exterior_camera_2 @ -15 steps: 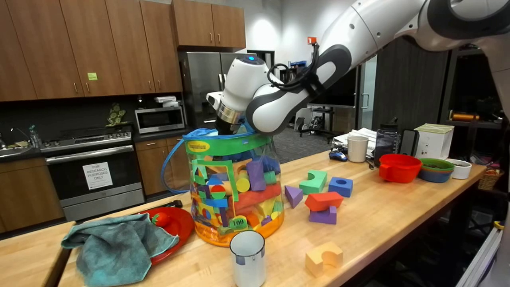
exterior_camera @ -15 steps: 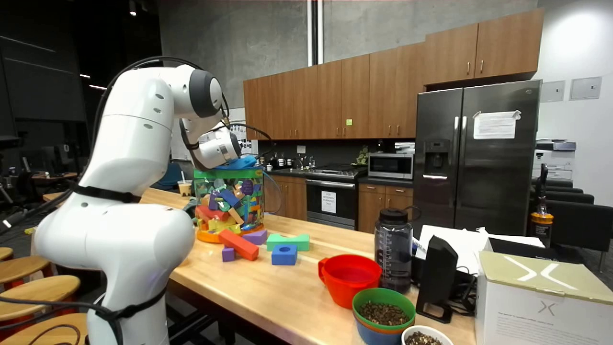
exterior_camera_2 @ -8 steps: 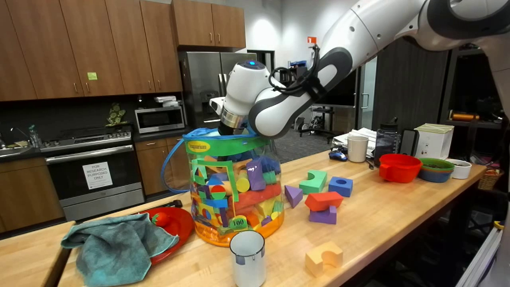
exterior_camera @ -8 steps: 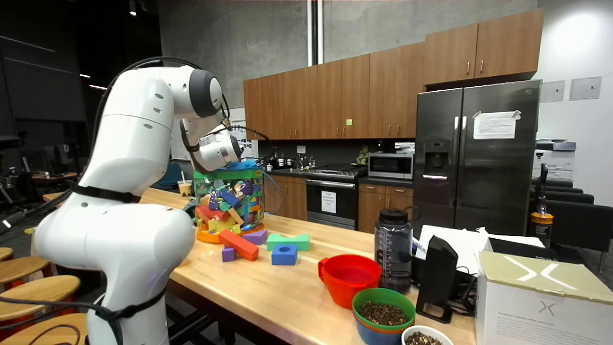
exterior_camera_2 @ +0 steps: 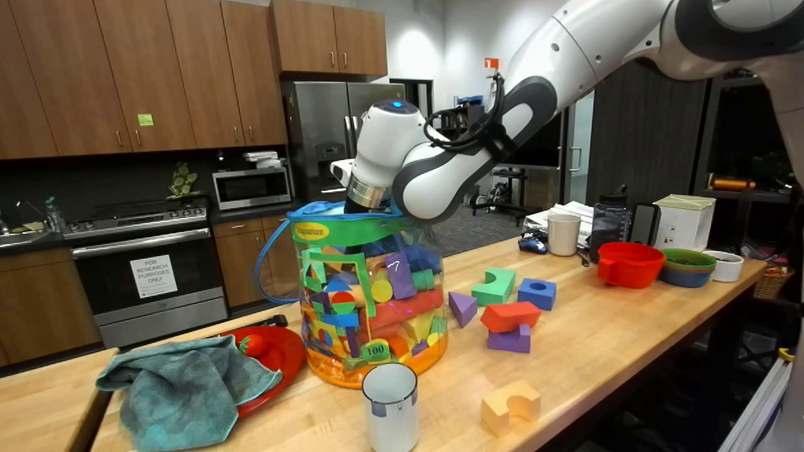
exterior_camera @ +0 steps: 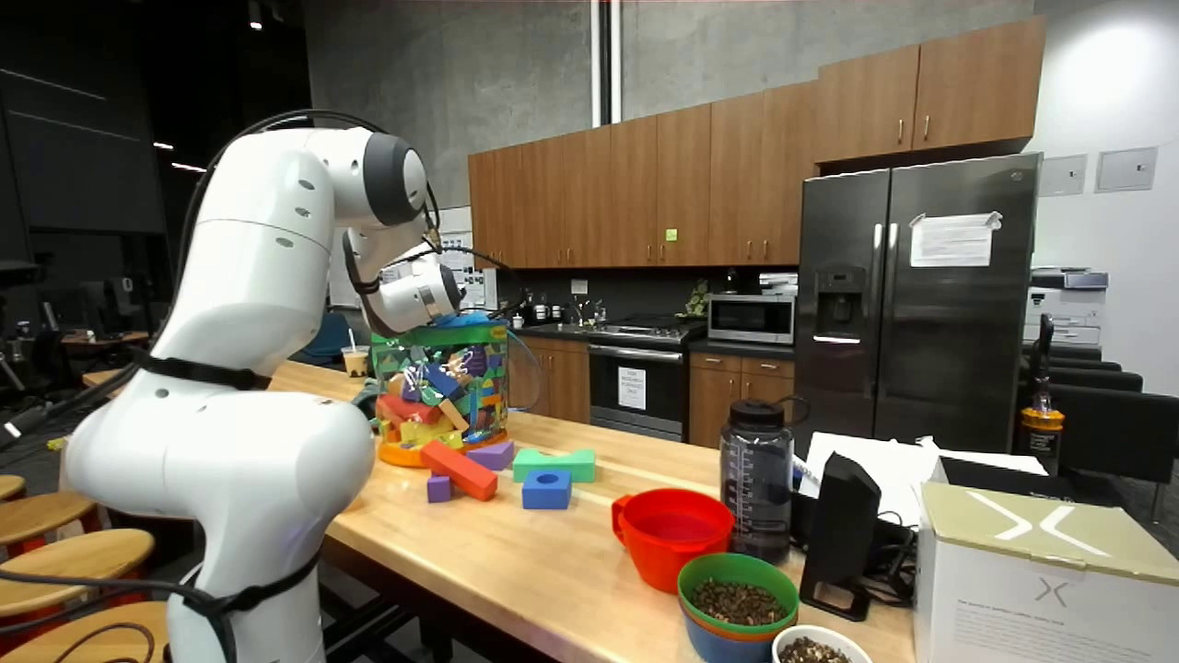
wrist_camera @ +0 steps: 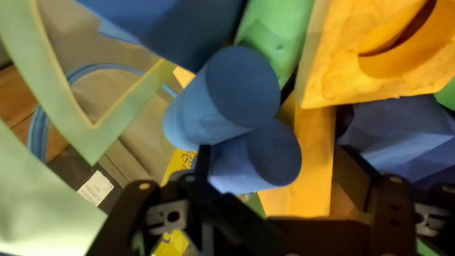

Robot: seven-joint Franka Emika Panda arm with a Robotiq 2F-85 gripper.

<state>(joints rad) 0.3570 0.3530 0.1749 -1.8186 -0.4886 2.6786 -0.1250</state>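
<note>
A clear round bag (exterior_camera_2: 339, 232) with a green band and blue rim stands on the table, full of coloured foam blocks; it also shows in an exterior view (exterior_camera: 442, 333). My gripper reaches down through its top, so its fingers are hidden in both exterior views. In the wrist view my gripper (wrist_camera: 277, 165) is open. A blue cylinder (wrist_camera: 231, 167) lies between the fingers, next to the left finger; I cannot tell if they touch. Another blue cylinder (wrist_camera: 192, 113) lies just above it. A yellow-orange block (wrist_camera: 312, 160) lies behind, and a purple-blue block (wrist_camera: 401, 131) is beside the right finger.
Loose blocks lie beside the bag: red (exterior_camera_2: 510, 317), purple (exterior_camera_2: 509, 339), green (exterior_camera_2: 493, 289), blue (exterior_camera_2: 537, 294) and tan (exterior_camera_2: 510, 405). A white cup (exterior_camera_2: 391, 414) stands in front. A teal cloth (exterior_camera_2: 182, 389) covers part of a red plate (exterior_camera_2: 286, 351). A red bowl (exterior_camera_2: 631, 267) stands farther off.
The hand has sunk slightly deeper into the bag and shifted a little. A purple block inside the bag has tilted.
</note>
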